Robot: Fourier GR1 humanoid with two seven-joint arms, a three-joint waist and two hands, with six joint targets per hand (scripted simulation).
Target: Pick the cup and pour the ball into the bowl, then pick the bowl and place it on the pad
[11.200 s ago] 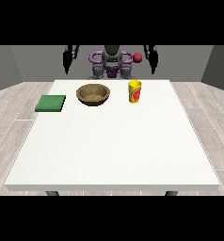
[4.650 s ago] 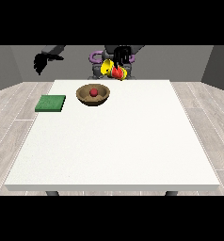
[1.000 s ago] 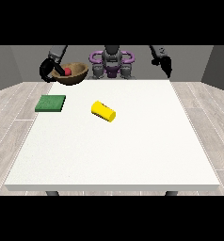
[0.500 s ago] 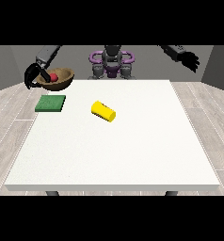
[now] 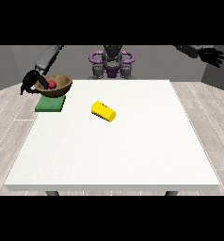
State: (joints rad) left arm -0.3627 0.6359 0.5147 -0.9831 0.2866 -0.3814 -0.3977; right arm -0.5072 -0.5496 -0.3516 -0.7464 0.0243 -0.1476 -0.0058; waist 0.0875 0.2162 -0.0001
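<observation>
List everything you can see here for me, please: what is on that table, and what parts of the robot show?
table: one, white, fills the middle of the view
pad: one, green, flat on the table near its far corner at the view's left
bowl: one, brown, held just above the pad
ball: one, red, inside the bowl
cup: one, yellow, lying on its side on the table, to the right of the pad
robot body: one, grey and purple, behind the table's far edge
hand at the view's left: one, black, curled on the bowl's rim
hand at the view's right: one, black, raised off the table, fingers spread
</observation>
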